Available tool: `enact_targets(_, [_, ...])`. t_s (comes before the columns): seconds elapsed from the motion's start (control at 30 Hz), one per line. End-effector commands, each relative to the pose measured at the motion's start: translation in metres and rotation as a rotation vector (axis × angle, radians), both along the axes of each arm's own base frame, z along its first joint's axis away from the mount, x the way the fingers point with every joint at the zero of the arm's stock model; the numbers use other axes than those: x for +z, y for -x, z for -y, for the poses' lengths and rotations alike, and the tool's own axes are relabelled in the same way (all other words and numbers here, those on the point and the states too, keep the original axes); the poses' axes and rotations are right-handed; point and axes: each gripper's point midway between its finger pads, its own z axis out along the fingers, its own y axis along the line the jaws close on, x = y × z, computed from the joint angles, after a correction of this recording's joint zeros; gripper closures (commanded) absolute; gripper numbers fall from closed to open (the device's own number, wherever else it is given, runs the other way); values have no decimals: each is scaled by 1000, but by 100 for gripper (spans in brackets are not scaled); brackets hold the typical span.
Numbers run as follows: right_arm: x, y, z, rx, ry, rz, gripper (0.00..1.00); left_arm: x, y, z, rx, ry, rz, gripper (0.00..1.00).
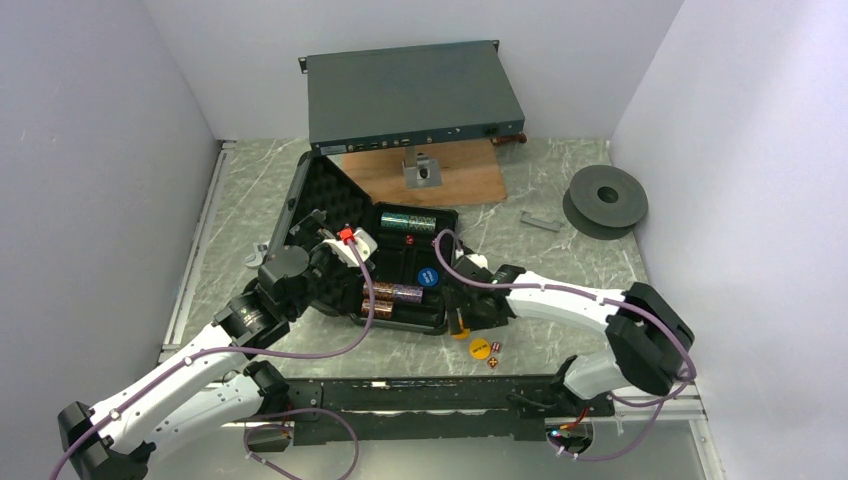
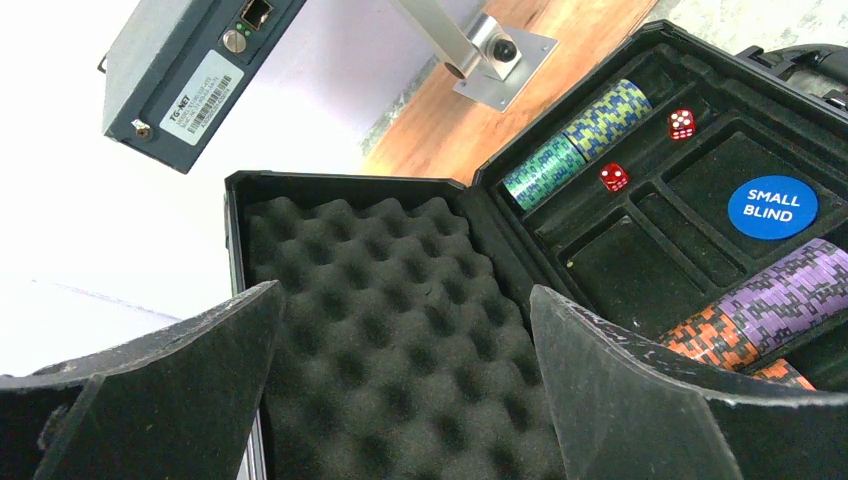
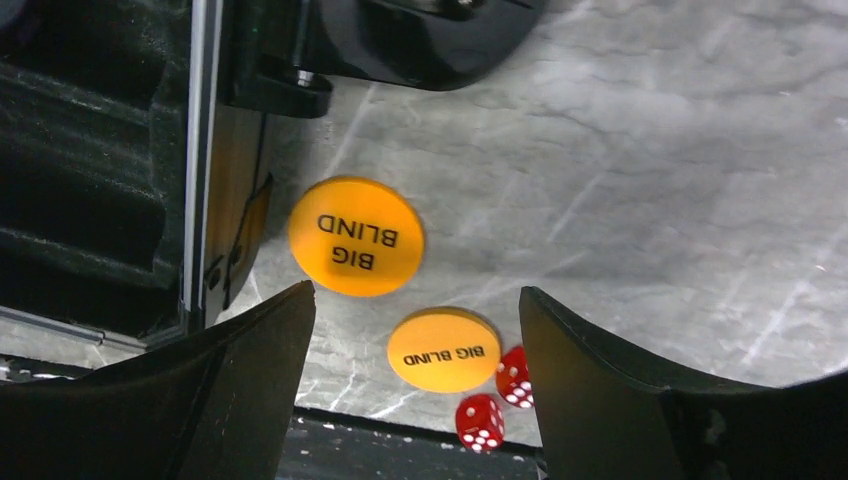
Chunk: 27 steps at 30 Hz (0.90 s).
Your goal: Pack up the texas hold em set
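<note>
Two orange BIG BLIND buttons [image 3: 443, 349] and two red dice [image 3: 480, 420] lie on the table [image 3: 650, 150] just outside the open case [image 3: 100, 200], below the right gripper [image 3: 417, 288], its jaws spread and empty. Farther in, the left gripper [image 2: 405, 290], also released, faces the foam lid [image 2: 350, 240]. Chips [image 2: 575, 140] and a SMALL BLIND button [image 2: 772, 207] sit inside.

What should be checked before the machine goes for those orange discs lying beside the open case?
1. Right tool open above the discs: ok.
2. Upper Big Blind disc lies on the table: ok.
3. Lower Big Blind disc free of the red dice: not ok, one sits against its edge.
4. Case open: ok.
5. Empty compartment left in the tray: ok.
6. Left tool out of the way: ok, open over the lid foam.
</note>
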Motion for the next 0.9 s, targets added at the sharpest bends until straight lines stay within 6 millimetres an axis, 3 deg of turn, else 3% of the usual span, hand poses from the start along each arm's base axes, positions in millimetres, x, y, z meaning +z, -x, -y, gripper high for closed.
enact_targets(0.0, [-8,-3,-24,69,-40,10,23,11,0,2,-13,15,26,0])
enact_targets(0.37, [-30,-7,-36,94,-14,-5,21,10,0,2,-14,12,25,0])
enact_targets(0.7, [-33,-13,-44,102,-48,23,22,9,0,2,-13,11,23,0])
enact_targets(0.87, [-25,-15,-45,89,-93,58,23,8,-1,1,-10,6,22,0])
